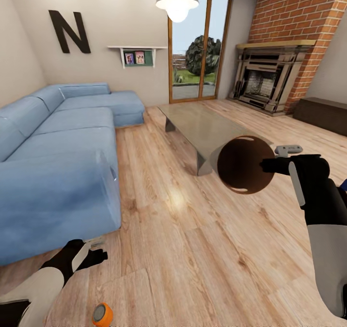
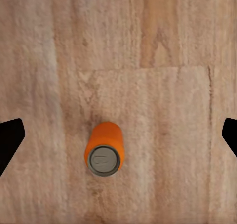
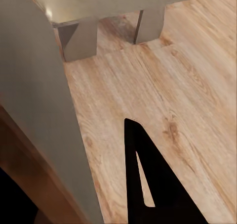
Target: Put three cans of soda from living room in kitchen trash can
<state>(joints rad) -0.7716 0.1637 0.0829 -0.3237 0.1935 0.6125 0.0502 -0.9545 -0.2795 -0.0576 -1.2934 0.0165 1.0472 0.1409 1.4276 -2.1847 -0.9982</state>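
An orange soda can [image 1: 102,314] [image 2: 104,148] with a silver top stands upright on the wood floor at the near left. My left gripper [image 1: 89,255] [image 2: 122,129] hangs open above it, with the can between its widely spread fingers and apart from both. My right gripper [image 1: 271,164] is shut on the rim of the trash can [image 1: 238,170], which is lifted and tipped so its brown inside faces me. In the right wrist view one black finger [image 3: 163,194] lies outside the bin's grey-beige wall [image 3: 39,100].
The blue sofa [image 1: 62,139] fills the left side, close to my left arm. The glass coffee table [image 1: 202,122] stands just behind the bin. The brick fireplace [image 1: 270,76] and a dark bench [image 1: 323,112] are at the far right. Wood floor lies between the sofa and the table.
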